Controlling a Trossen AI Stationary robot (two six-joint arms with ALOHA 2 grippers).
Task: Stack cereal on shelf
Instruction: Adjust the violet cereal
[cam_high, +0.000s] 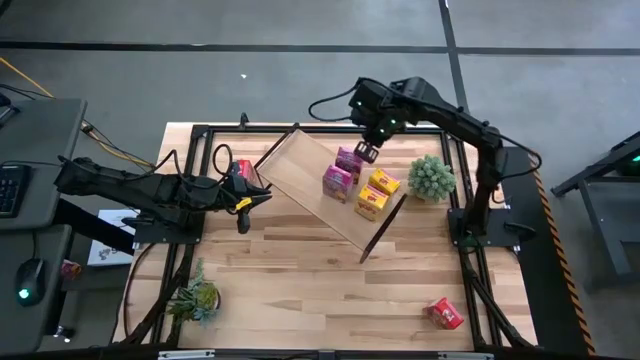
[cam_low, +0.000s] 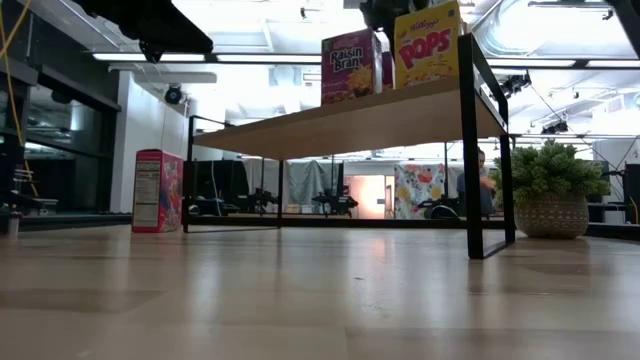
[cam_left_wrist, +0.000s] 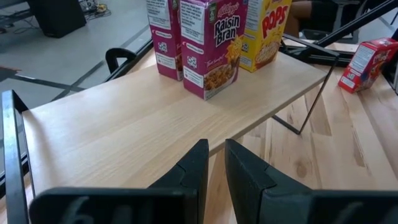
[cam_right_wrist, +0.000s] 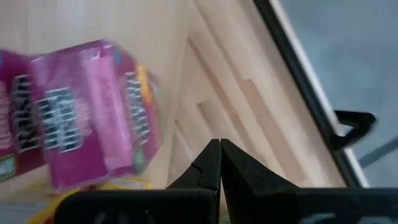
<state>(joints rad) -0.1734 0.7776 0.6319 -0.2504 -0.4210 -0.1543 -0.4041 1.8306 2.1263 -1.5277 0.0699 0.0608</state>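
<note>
Right gripper (cam_high: 367, 151) is seen in the upper centre of the high view, poised over the far edge of the shelf (cam_high: 300, 170); its fingers (cam_right_wrist: 211, 163) are pressed together with nothing between them. Just beside it on the shelf a magenta cereal box (cam_high: 349, 161) is noted, with a second magenta box (cam_high: 337, 182) in front of it, the latter marked Raisin Bran in the left wrist view (cam_left_wrist: 208, 46). Two yellow boxes (cam_high: 377, 193) are set next to them, toward the right end of the board; the Pops lettering is read in the low view (cam_low: 428, 45). Left gripper (cam_high: 243, 202) is held at centre left of the high view, just off the shelf's left end; its fingers (cam_left_wrist: 194, 171) are parted by only a narrow gap and nothing is held. The shelf is laid diagonally across the upper middle of the table (cam_high: 320, 290). One red box (cam_high: 243, 168) is stood on the table by the shelf's left end, close behind the left gripper. Another red box (cam_high: 445, 313) is seen lying at lower right, well apart. A potted plant (cam_high: 432, 177) is recorded right of the shelf, a second plant (cam_high: 195, 298) at lower left.
</note>
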